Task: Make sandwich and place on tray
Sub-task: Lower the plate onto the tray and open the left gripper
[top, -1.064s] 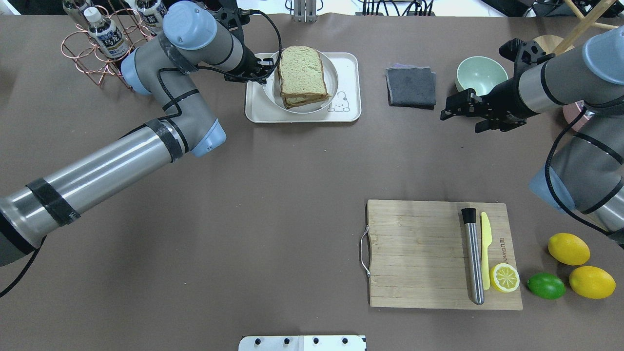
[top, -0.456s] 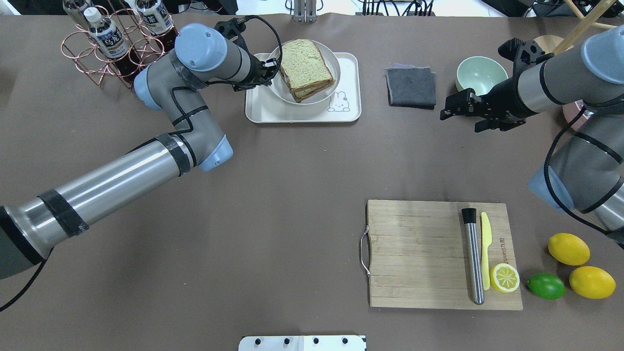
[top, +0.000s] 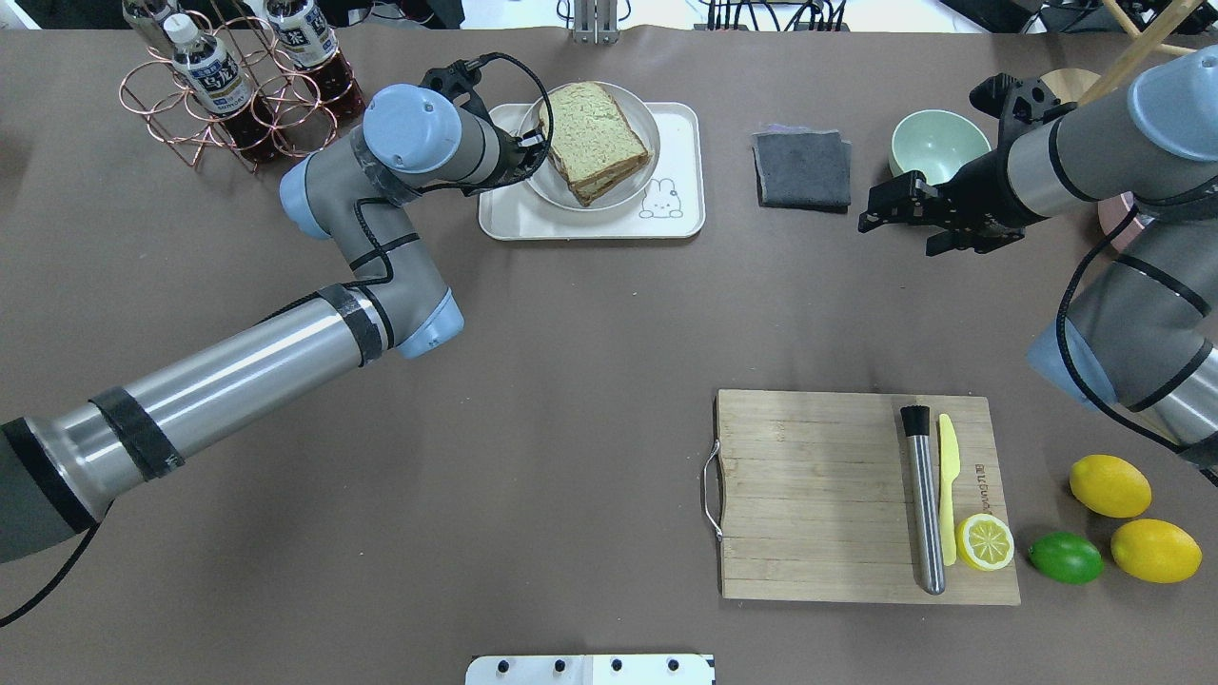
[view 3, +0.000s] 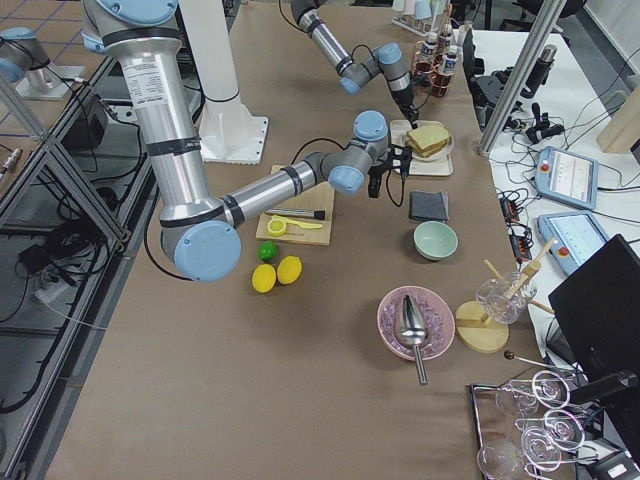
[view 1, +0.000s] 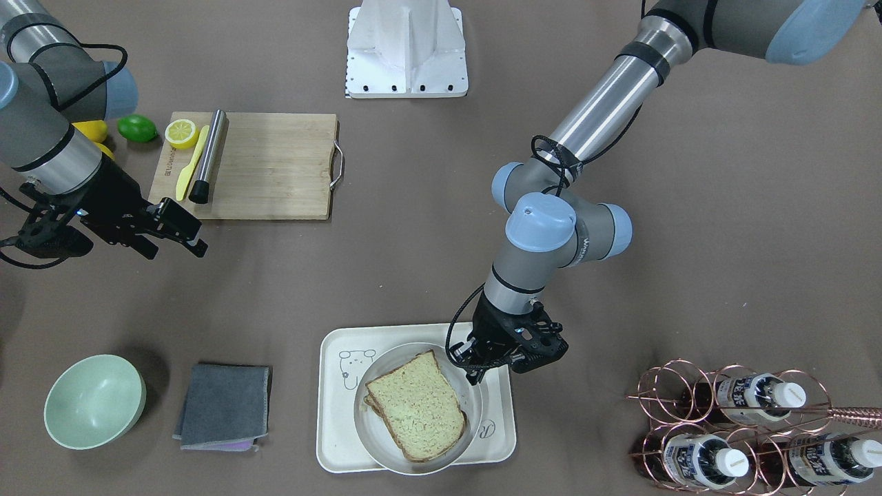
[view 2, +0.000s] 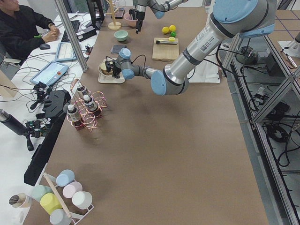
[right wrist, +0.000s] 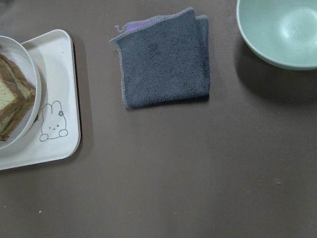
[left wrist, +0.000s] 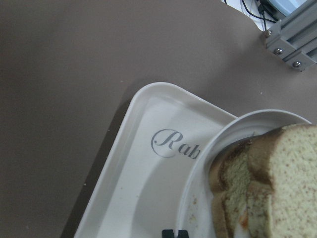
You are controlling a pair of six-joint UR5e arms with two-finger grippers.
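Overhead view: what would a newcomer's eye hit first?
The sandwich, sitting on a round plate over the cream tray at the table's far edge, with the left gripper at the plate's rim. Next, the wooden cutting board on the robot's right side, with bright lemons and a lime beside it. The right gripper hangs open above the table.

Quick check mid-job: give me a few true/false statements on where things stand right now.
The sandwich lies on a round plate over the tray. True.
The right gripper holds the grey cloth. False: its fingers are open and empty; the cloth lies on the table.
The lemon half sits on the cutting board. True.
The green bowl holds the lime. False: the bowl is empty; the lime lies beside the board.
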